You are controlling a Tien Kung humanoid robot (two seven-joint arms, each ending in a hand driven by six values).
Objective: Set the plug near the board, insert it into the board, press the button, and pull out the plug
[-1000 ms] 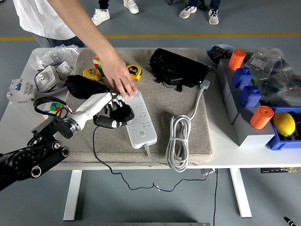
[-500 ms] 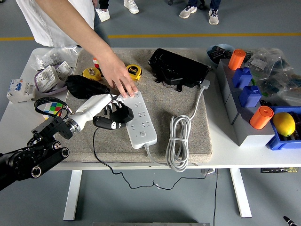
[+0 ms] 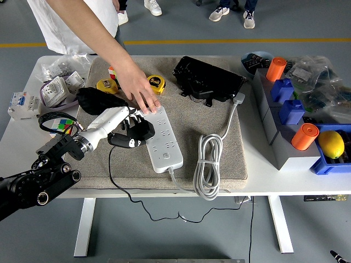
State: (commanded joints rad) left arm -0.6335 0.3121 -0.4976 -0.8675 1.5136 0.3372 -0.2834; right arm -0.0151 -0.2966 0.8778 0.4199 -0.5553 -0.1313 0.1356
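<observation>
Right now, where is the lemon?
In the head view, the lemon sits at the far right, inside a blue bin, beside an orange cylinder.

Black left arm, white forearm shell

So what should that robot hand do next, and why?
Probably ease the plug a little right and up over the strip's sockets. The left hand grips the black plug just beside the white strip's left edge, not yet in a socket. A person's hand rests on the strip's far end, seemingly steadying it.
</observation>
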